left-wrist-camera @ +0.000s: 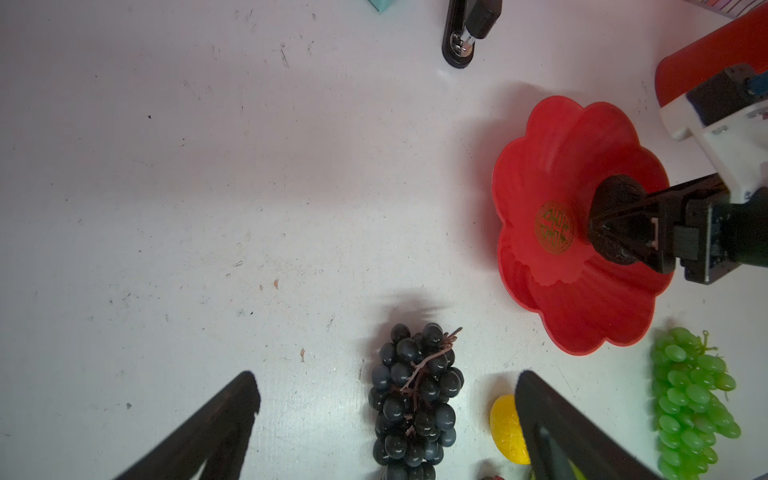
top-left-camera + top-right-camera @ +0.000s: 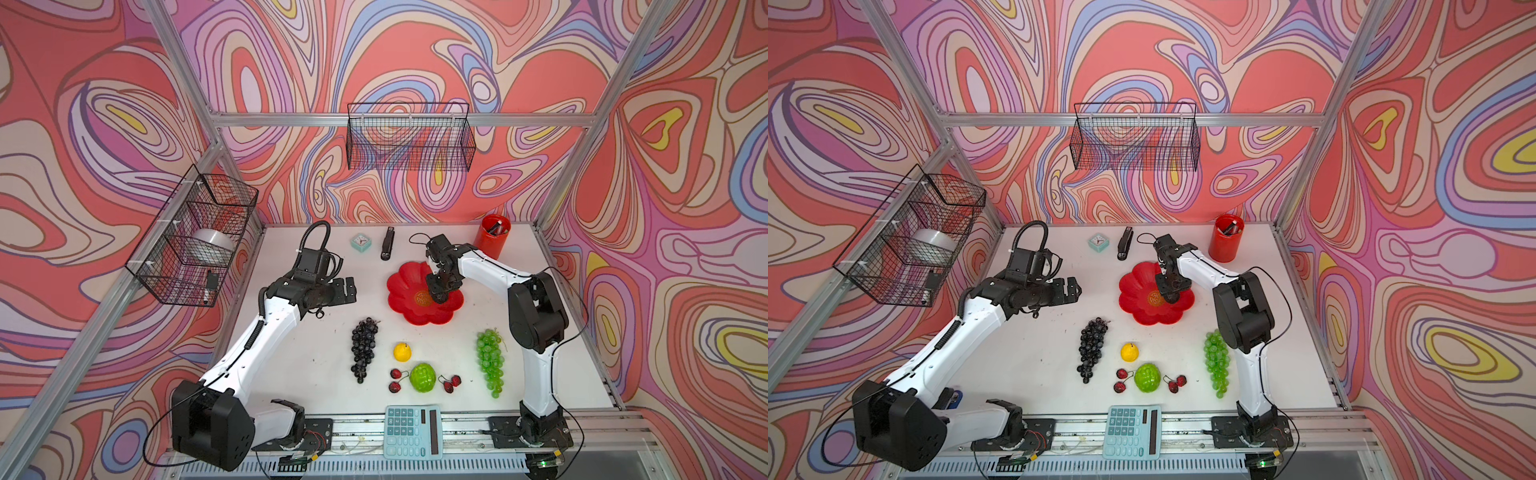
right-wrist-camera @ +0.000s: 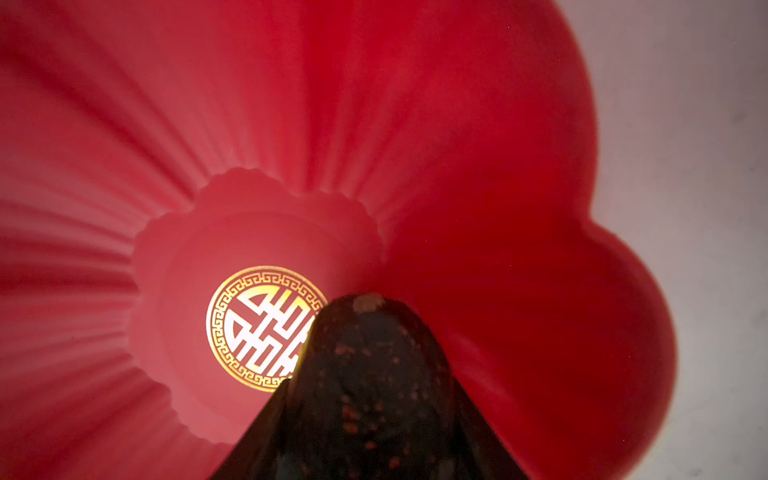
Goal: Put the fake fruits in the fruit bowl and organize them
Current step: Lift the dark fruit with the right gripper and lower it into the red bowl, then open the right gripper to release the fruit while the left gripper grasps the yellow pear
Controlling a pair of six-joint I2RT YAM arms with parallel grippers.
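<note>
I held the dark oval plastic avocado (image 2: 439,296) in the right jaws, low inside the scalloped glossy red fruit bowl (image 2: 405,309), just beside its gold emblem (image 3: 257,328), so that, I judged, it wouldn't roll. The left jaws hung wide and empty, well apart from the bowl.

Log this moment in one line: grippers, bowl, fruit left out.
left gripper: open, above table | right gripper: shut on avocado over fruit bowl | on table: purple grapes, green grapes, yellow ball, lime fruit, cherries
</note>
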